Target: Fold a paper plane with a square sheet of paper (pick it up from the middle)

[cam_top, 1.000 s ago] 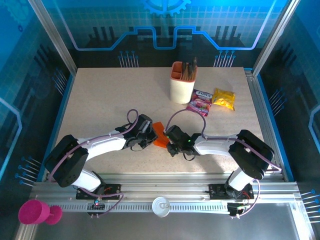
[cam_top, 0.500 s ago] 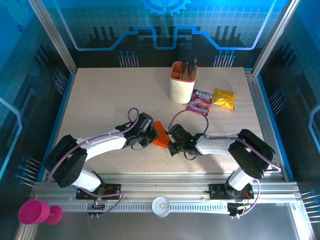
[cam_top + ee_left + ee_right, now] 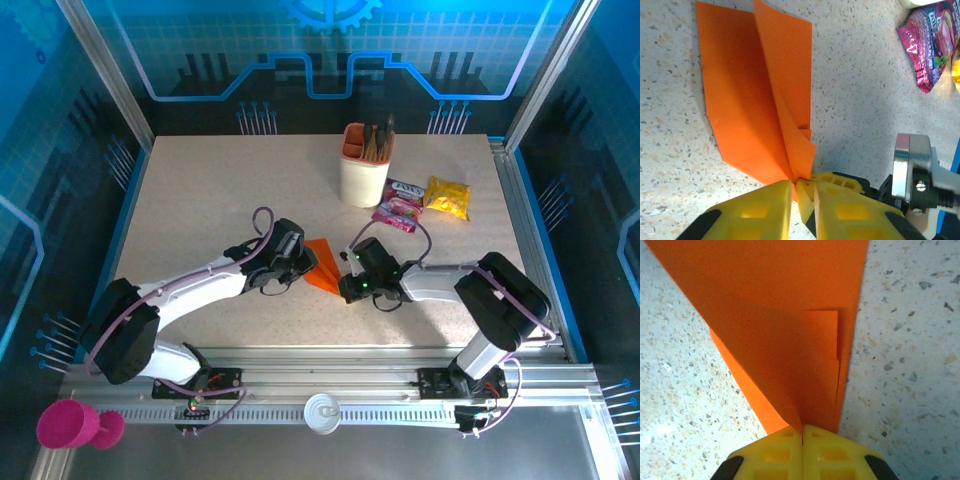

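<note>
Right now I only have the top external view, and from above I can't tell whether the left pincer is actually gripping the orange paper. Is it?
Observer: No. In the left wrist view, the left pincer is slightly open above the pointed end of the orange paper.
Operator: And the right one?
Observer: The right pincer is shut, its fingers pressed together on a folded edge with layered folds running into them.
Operator: Is the paper lying flat?
Observer: Not wholly. In the left wrist view, one flap lifts off the table along a crease.
</note>
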Controlling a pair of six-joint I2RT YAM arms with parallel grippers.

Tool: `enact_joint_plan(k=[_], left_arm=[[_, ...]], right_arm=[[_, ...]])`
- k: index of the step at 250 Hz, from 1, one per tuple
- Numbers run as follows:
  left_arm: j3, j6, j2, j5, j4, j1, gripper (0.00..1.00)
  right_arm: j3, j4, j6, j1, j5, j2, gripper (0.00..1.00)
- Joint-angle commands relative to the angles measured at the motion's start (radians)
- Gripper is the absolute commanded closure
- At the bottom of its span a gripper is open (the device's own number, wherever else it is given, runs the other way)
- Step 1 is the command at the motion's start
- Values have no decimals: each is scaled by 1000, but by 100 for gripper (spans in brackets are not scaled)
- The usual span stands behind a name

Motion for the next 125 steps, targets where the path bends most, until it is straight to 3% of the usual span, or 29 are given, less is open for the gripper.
enact_joint_plan(k=[1,16,72,125], left_arm=[[-10,60,-24,-23,-8,-7,91],[-21,99,-16,-7,23,-11,100],[-41,231,67,112,150,-21,100],[-63,305,150,223,303,-26,100]], right_arm=[[-39,-77,42,-46,-104,82,100],[-39,-74,54,-69,-154,103,100],[-45,-78,79,-141,-262,167,100],[-42,-102,76,-160,-259,183,100]])
